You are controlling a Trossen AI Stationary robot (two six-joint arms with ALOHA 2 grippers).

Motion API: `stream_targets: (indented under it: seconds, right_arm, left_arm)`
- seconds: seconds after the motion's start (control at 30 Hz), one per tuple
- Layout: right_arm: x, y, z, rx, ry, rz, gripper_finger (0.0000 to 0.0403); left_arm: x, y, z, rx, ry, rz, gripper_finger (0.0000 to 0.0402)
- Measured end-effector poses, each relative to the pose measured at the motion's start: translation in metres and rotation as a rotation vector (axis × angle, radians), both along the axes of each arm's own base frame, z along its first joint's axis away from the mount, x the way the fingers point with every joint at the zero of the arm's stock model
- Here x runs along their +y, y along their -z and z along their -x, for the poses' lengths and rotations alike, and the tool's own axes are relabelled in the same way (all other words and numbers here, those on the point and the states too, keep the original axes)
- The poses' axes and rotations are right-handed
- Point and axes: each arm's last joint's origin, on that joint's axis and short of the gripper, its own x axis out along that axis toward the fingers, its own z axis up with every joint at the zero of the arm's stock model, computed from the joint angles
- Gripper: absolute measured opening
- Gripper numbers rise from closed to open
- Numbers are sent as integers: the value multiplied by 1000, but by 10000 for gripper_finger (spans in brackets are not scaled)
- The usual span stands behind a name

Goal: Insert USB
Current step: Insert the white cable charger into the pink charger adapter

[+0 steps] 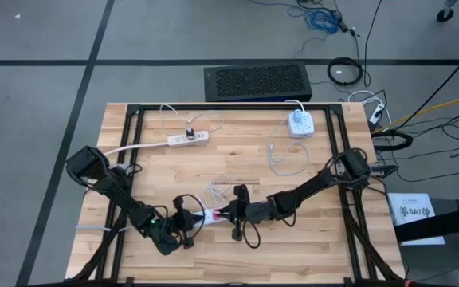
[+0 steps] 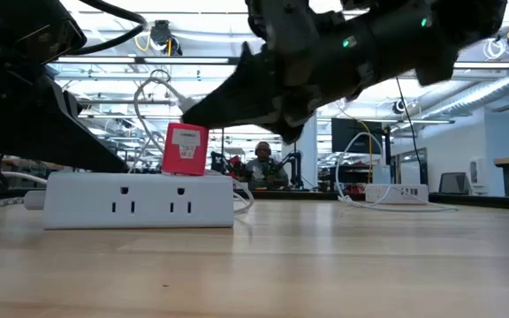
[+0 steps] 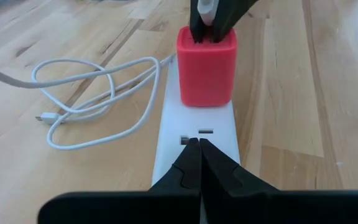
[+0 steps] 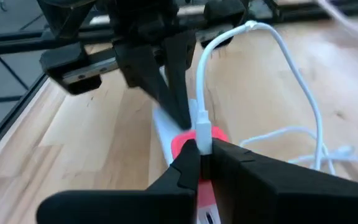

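A white power strip [image 2: 140, 201] lies on the wooden table with a red charger [image 3: 206, 65] plugged into its top. A white USB plug [image 4: 202, 124] stands at the charger's top face, and its cable [image 4: 291, 68] arcs away. Whether the plug sits in the port, I cannot tell. My right gripper [image 4: 202, 144] is shut on that plug, and it reaches in from the table's right [image 1: 225, 214]. My left gripper [image 3: 194, 142] is shut, and its tips are on the strip just short of the charger. My left gripper presses its shut fingertips [image 3: 190, 155] down on the strip's top face [image 3: 219, 146], beside an outlet slot and short of the red charger. It comes slanting down from the table's left. The strip lies flat on the table. My right gripper pinches the white USB plug [image 3: 207, 9] between its two fingers, just above the red charger's top [image 3: 206, 38]. The fingers slant down from the table's right, and in the low view their tips [image 2: 194, 108] sit above the charger. The cable rises slack behind the plug.
A loose coil of white cable [image 3: 98, 93] lies beside the strip. At the far side lie a second power strip [image 1: 188, 138], a white-and-blue hub [image 1: 300, 123] and more cable [image 1: 281, 155]. A black box [image 1: 255, 82] stands beyond the far edge. A person [image 2: 262, 163] sits in the room behind.
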Motion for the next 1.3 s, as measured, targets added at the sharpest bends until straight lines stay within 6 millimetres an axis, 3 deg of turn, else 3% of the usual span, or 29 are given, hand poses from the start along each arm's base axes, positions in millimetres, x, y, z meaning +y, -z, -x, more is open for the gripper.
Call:
stream_targets:
  seconds: [0.2,0.3,0.47,0.7,0.97,1.2,1.3]
  right_arm:
    - [6,-11,21,225,21,-43,4]
    - [5,8,45,509,69,-71,4]
    - [1,17,61,735,175,-175,7]
    - [-1,12,63,813,109,-230,75]
    - [-5,-27,62,884,38,-331,170]
    - [-14,-52,51,883,31,-287,189]
    - [-11,-51,50,875,-41,-219,189]
  left_arm:
    - [0,-1,-1,-3,3,11,1]
    - [0,0,0,6,5,2,1]
    - [0,1,0,9,7,2,1]
    - [0,1,0,10,8,7,1]
    - [0,1,0,12,10,9,1]
    - [0,1,0,18,14,11,1]
    - [0,1,0,18,14,11,1]
